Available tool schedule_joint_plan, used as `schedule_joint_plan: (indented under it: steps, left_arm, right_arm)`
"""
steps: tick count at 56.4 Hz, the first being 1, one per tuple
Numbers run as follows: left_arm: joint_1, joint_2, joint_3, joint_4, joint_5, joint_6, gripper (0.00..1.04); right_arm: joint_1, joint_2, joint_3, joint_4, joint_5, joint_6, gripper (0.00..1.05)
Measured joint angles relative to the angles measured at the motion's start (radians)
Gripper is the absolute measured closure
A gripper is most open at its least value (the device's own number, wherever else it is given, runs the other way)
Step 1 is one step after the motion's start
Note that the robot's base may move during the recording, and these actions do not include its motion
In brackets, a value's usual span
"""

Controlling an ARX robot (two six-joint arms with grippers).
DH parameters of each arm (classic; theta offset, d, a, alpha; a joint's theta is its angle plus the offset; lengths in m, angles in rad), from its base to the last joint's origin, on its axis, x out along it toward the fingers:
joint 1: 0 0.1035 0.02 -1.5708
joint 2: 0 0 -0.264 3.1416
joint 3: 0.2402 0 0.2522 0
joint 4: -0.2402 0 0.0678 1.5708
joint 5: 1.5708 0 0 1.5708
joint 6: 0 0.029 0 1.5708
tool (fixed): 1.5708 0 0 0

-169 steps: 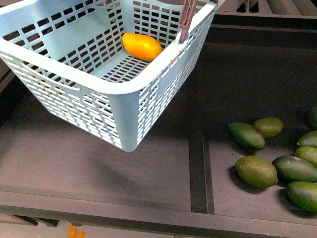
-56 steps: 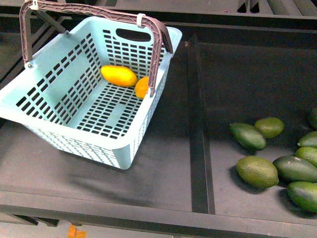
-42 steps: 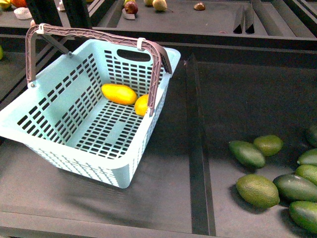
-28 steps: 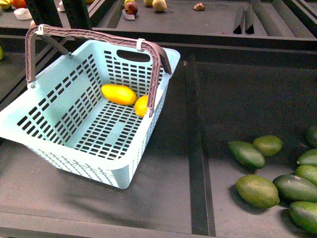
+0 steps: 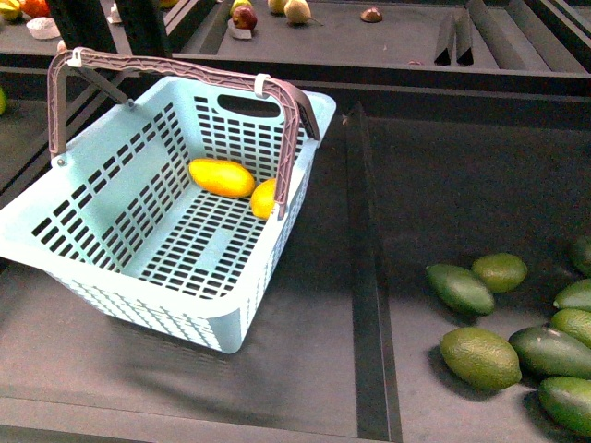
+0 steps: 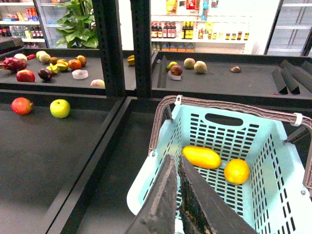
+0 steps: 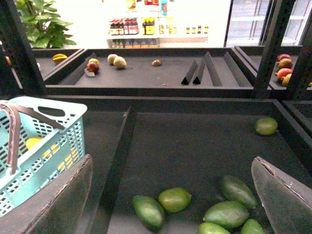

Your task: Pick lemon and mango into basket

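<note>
The light teal basket (image 5: 111, 175) stands on the dark shelf at the left, its brown handle (image 5: 175, 66) upright. Inside it lie the elongated yellow-orange mango (image 5: 221, 176) and the rounder yellow lemon (image 5: 265, 197), close together near the right wall. In the left wrist view the basket (image 6: 273, 161) holds the mango (image 6: 201, 157) and lemon (image 6: 237, 171). My left gripper (image 6: 174, 195) is shut and empty, above the basket's near rim. My right gripper (image 7: 170, 195) is open and empty above the green fruits; the basket (image 7: 53, 141) shows to one side. Neither gripper shows in the front view.
Several dark green oval fruits (image 5: 480, 355) lie in the right compartment, past a raised divider (image 5: 365, 258). More green fruits (image 7: 168, 200) show under my right gripper. Apples and other fruit (image 6: 44, 63) sit on the far shelves, with black uprights (image 6: 109, 46) between.
The basket came down from a tilted, lifted pose and now stands on the shelf with its handle up. The lemon now shows beside the mango. Since half a second ago almost nothing moved.
</note>
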Motion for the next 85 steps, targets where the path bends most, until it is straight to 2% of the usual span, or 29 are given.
schedule_joint_plan:
  steps: [28,55,61,85]
  left_arm:
    - [0.0,-0.292,0.0,-0.275,0.0,0.0,1.01]
    - [0.0,-0.446,0.0,-0.428,0.0,0.0,1.01]
    - [0.0,-0.595,0.0,-0.597,0.0,0.0,1.01]
    - [0.0,-0.619,0.0,-0.606,0.0,0.0,1.01]
  right_arm:
    - [0.0,0.0,0.0,0.0,0.0,0.0,0.09]
    - [0.0,0.0,0.0,0.0,0.0,0.0,0.09]
    - [0.0,0.0,0.0,0.0,0.0,0.0,0.09]
    - [0.0,0.0,0.0,0.0,0.0,0.0,0.09]
